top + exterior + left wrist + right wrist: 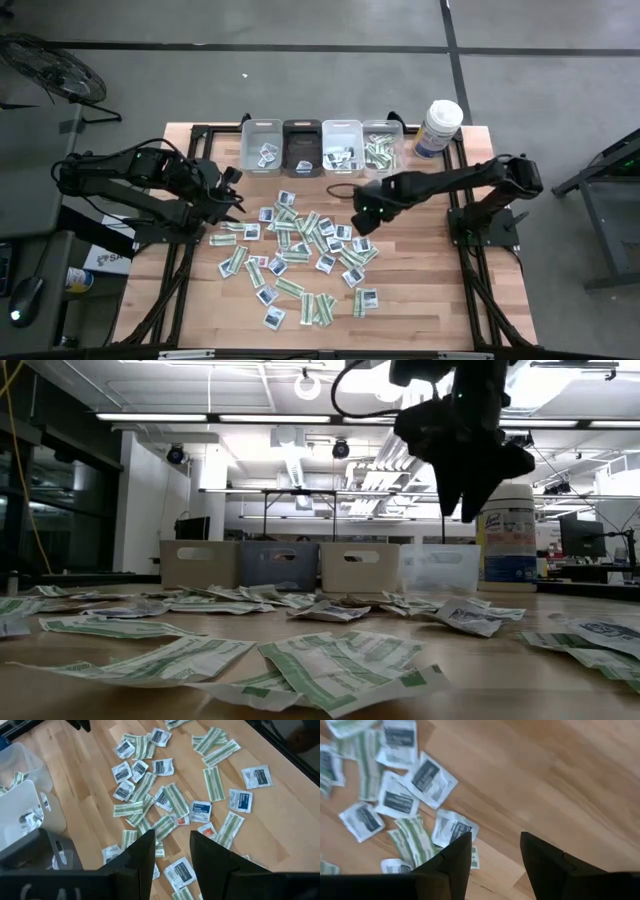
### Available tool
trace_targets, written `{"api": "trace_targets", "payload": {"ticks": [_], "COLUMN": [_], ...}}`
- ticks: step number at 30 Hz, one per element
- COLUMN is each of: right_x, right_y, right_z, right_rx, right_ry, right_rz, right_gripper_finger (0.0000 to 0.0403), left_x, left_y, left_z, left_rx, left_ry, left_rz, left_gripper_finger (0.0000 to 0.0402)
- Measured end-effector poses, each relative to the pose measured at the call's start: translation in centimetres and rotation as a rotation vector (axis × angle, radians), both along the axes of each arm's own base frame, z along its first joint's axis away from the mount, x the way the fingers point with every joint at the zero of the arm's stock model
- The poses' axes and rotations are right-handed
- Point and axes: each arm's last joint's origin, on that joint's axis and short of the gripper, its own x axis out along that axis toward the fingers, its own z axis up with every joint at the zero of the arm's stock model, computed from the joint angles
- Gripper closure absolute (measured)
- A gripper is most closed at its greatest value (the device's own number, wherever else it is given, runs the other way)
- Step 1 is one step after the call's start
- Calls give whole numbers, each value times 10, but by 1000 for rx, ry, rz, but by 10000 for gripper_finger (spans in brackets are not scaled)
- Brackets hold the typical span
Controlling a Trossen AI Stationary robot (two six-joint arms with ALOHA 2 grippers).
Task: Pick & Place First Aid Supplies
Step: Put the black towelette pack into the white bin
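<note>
Packets (300, 250) strewn mid-table look light, thin, floppy, best pinched by an edge; right gripper (365, 215) hovers parted and empty, left gripper (232, 195) likewise.

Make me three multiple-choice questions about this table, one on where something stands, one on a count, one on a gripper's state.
1. Where is the white canister?
A. right of the bin row
B. among the packets
C. by the left arm

2. How many bins stand in the row?
A. two
B. four
C. six

3. The right gripper is:
A. shut on a packet
B. open, holding nothing
C. out of view

Answers: 1 A, the high view shows it beside the last bin. 2 B, four side by side. 3 B, its fingers stand apart above bare wood beside the packets.
</note>
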Motion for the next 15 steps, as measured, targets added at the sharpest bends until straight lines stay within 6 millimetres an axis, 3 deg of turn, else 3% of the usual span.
{"api": "trace_targets", "payload": {"ticks": [6,15], "right_x": [11,23], "right_y": [12,16], "right_z": [-23,-50], "right_rx": [1,19], "right_ry": [66,115], "right_rz": [39,184], "right_gripper_finger": [237,237], "left_x": [-4,-13], "left_y": [0,1], "left_z": [-4,-3], "left_rx": [10,7], "left_ry": [57,73], "left_rz": [-3,-4], "left_gripper_finger": [283,283]}}
